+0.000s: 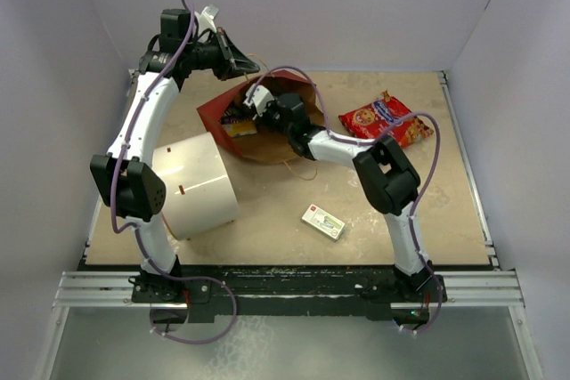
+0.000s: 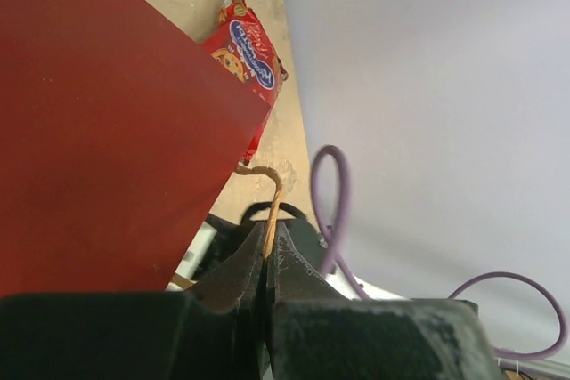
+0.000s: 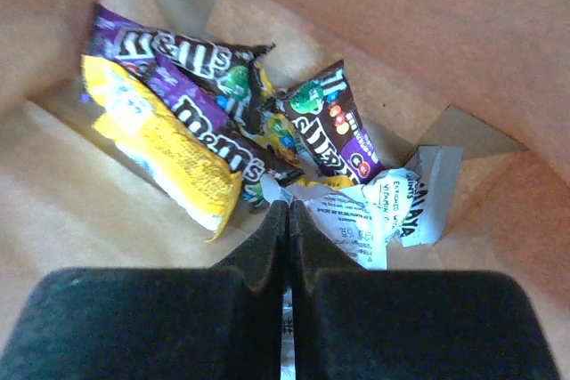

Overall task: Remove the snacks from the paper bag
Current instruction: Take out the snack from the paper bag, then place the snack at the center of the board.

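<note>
We hold the paper bag [image 1: 212, 110] open with the left end effector [image 2: 267, 251], which pinches its handle [image 2: 272, 193]. Inside the bag, the right end effector [image 3: 289, 215] is pressed together, apparently on the edge of a white wrapper [image 3: 374, 211] beside the candy packs [image 3: 191, 117]. We withdraw quickly and confirm that only the wrapper follows. The cookie bag [image 1: 385, 120] already lies outside the bag.

Top view: bright, even light, picture sharp. Shadows faint and soft on table [image 1: 267, 220].
Left wrist view: left gripper fingers [image 2: 233, 278] at bottom dark, blurry. Red paper bag [image 2: 98, 131] at left flat, dull. Wall at right pale, smooth.
Right wrist view: warm orange glow inside bag. Candy packs [image 3: 205, 122] in middle bit blurry, small white glints. Right gripper fingers [image 3: 267, 251] at bottom black, out of focus.
</note>
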`<state>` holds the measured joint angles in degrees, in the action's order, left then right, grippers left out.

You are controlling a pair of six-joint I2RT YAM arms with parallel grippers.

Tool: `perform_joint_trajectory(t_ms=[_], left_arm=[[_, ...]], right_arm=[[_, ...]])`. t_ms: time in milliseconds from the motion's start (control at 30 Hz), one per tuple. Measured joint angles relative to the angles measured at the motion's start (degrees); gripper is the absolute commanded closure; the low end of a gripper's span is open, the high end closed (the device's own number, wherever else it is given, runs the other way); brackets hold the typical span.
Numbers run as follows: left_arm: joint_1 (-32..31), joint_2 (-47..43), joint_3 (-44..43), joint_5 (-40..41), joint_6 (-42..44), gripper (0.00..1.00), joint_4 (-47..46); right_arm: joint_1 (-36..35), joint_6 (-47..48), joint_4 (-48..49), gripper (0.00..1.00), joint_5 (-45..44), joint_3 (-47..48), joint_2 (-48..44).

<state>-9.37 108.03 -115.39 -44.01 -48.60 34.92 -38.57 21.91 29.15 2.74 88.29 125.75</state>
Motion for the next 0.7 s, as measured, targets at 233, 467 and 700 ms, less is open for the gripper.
perform_joint_trajectory(t_ms=[233, 467, 700], left_arm=[[0.00, -0.02, 1.07, 0.00, -0.39, 1.00, -0.96], [0.00, -0.87, 6.64, 0.57, -1.84, 1.00, -3.69], [0.00, -2.64, 9.62, 1.51, -2.93, 1.00, -7.15]], right_arm=[[0.00, -6.25, -0.92, 1.00, 6.10, -9.84, -13.77], [0.00, -9.66, -9.22, 1.00, 10.49, -20.68, -33.75], [-0.04, -14.91, -22.60, 1.00, 8.52, -29.03, -55.39]])
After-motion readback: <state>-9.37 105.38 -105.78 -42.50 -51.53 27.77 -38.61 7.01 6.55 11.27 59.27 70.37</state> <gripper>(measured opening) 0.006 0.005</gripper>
